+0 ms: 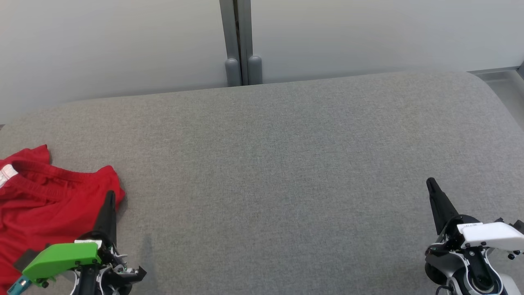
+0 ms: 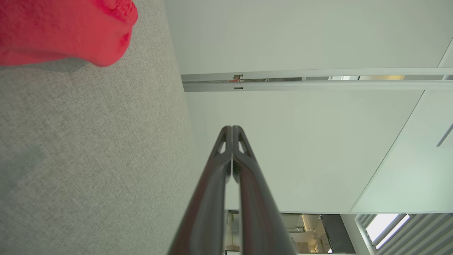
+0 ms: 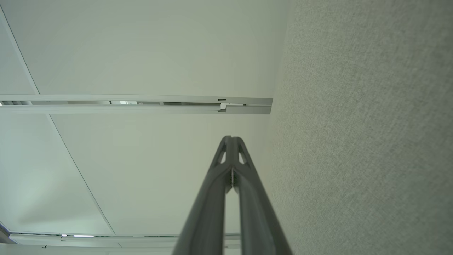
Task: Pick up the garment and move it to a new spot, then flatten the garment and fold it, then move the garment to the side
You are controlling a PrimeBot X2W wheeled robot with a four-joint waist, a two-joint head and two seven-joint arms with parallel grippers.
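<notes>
A grey woven fabric surface [image 1: 286, 164] runs wide under both arms, with pale wall panels [image 1: 123, 41] behind it. The left jaws are pressed together with nothing between them, dark fingertips [image 2: 226, 141] meeting at a point below a green wrist cover [image 1: 61, 258]. The right jaws are likewise closed on nothing, under a white wrist cover [image 1: 491, 235]. The red garment [image 1: 45, 205] lies crumpled on the surface just to the outer side of the left jaws. In the head view its near edge passes beneath the left finger. The left wrist view shows grey cloth between the closed tips and the garment's rounded fold, so no grip is on it; whether the finger brushes the hem cannot be told. A white label [image 1: 7, 174] shows inside the garment's gathered band. Between the two sets of jaws, and ahead of them to the far edge, the surface is bare cloth. Around the right jaws there is only that cloth. The far edge is rounded and curves down at the corner beyond the right jaws, where a paler ledge [image 1: 505, 88] shows. Straight ahead, a grey vertical post [image 1: 239, 37] divides the wall panels, with two rounded caps [image 1: 243, 70] at its foot just behind the surface's edge.
</notes>
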